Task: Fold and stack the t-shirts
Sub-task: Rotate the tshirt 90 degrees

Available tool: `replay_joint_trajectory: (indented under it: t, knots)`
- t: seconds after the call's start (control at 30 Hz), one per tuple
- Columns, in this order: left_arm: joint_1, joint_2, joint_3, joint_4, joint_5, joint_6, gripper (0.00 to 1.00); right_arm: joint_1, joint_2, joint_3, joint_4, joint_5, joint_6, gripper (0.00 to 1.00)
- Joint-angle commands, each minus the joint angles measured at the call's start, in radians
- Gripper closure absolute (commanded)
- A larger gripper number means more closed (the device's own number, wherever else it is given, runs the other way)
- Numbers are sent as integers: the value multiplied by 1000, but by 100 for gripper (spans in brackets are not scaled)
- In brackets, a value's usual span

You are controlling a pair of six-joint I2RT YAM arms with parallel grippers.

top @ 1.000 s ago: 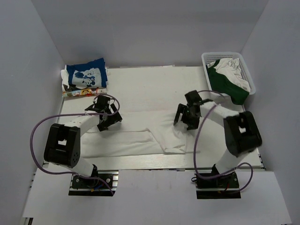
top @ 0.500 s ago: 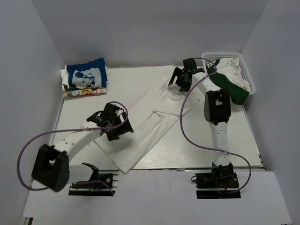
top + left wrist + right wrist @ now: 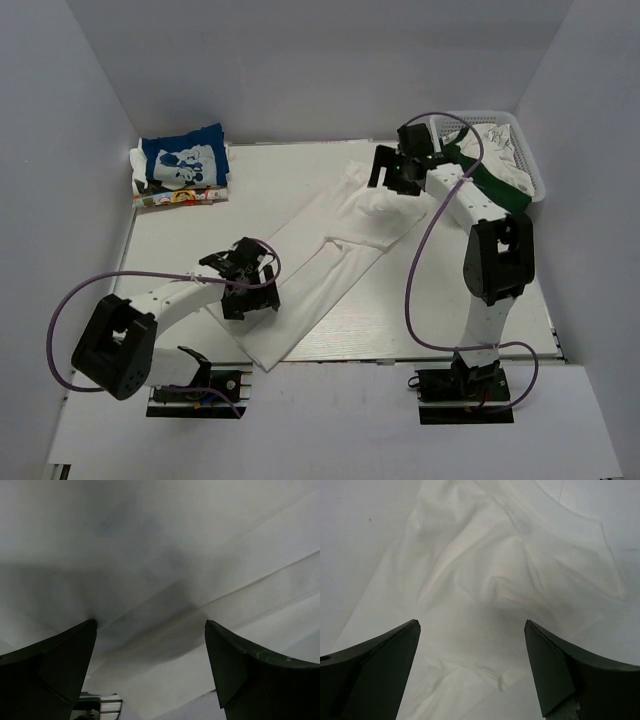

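White t-shirt [image 3: 325, 262] lies spread in a diagonal band across the surface [image 3: 180, 240], near left to far right. Blue t-shirt [image 3: 183, 160], white cartoon print, sits folded at the far-left corner; any lettering too small to read. Left tool [image 3: 250, 288] over the white shirt's near end, right tool [image 3: 393, 175] over its far end, both with fingers apart.

I see flat white shirt [image 3: 165, 580] under my left gripper [image 3: 150, 665], fingers spread wide, bare table [image 3: 170, 250] free to its left, blue shirt [image 3: 180, 160] well beyond, basket [image 3: 535, 170] crowding just right of my right gripper [image 3: 388, 172], rumpled cloth beneath it
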Motion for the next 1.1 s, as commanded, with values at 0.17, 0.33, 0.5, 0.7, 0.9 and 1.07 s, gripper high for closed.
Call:
replay_joint_trajectory:
  t: [0.17, 0.33, 0.5, 0.7, 0.9, 1.07]
  knots:
    - [-85, 187, 58, -29, -73, 11, 0, 33, 79, -198, -42, -11, -21, 10]
    - [-169, 353, 84, -63, -40, 11, 0, 27, 237, -57, -83, -81, -26, 10]
    - [-240, 446, 209, -75, 68, 11, 0, 18, 426, 214, -163, -81, 0, 10]
    - [-335, 618, 521, -95, 144, 32, 0, -16, 678, 607, -178, -130, 68, 10]
    - [-410, 657, 662, -32, 168, 28, 0, -43, 721, 662, 79, -190, 111, 10]
    - [-467, 576, 696, -21, 99, 19, 0, -36, 640, 689, 92, -244, 86, 10]
